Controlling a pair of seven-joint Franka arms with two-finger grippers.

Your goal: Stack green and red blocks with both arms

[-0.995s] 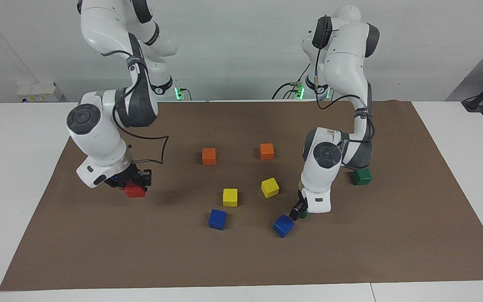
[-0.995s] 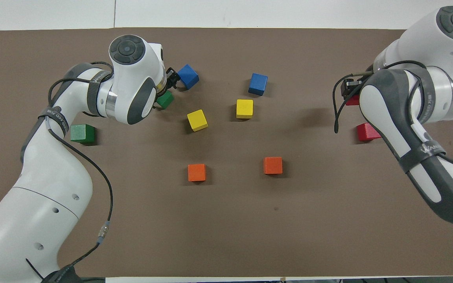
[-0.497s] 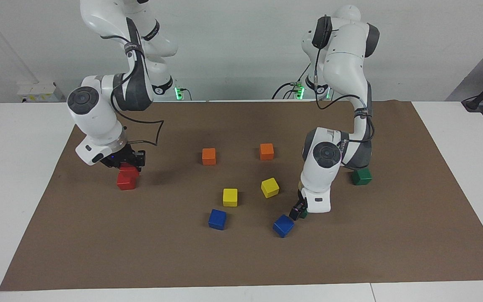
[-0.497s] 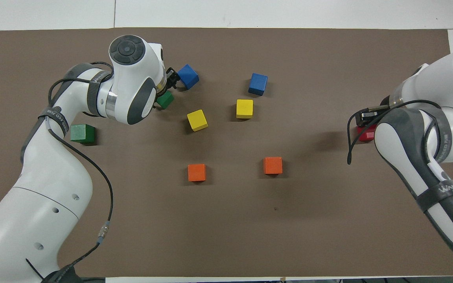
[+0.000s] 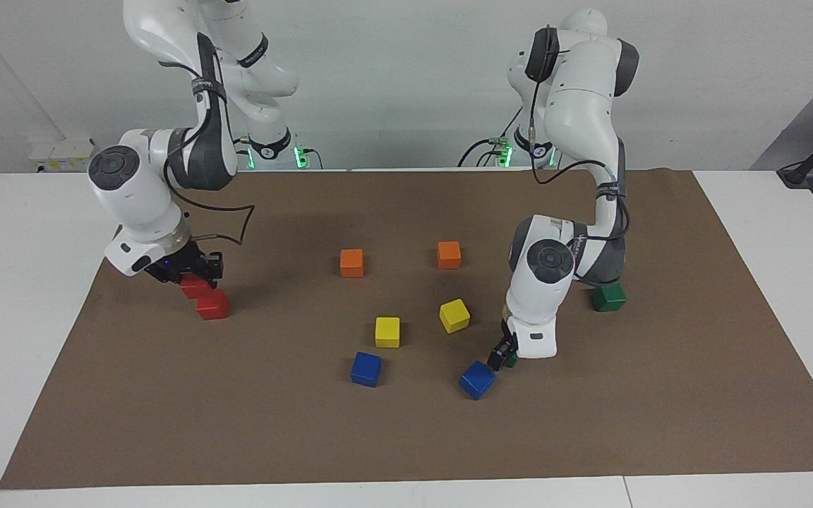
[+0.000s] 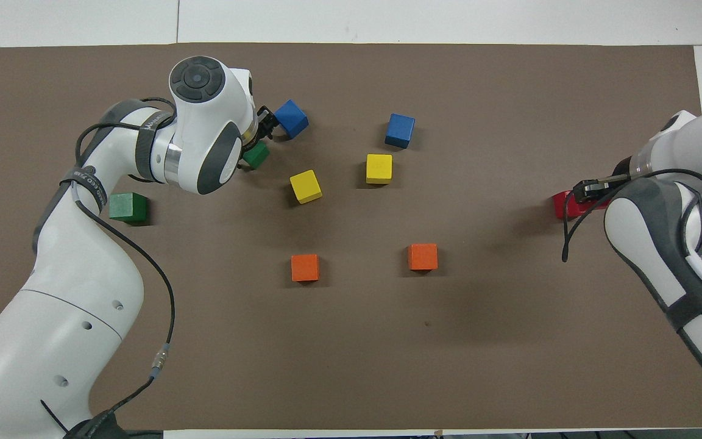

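Red blocks at the right arm's end, green at the left arm's.
Right gripper (image 5: 198, 276) pinching a raised red block (image 5: 195, 286) over another (image 5: 212, 305); left gripper (image 5: 502, 357) down at a half-hidden green block (image 6: 256, 155), grip unclear; second green block (image 5: 607, 297) beside that arm.

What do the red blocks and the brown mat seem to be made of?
Red blocks: probably painted wood or hard plastic; sharp edges, even colour and a slight sheen.
Brown mat: probably paper or thin felt; it looks matte, lies flat and has cut edges. The material stays uncertain.
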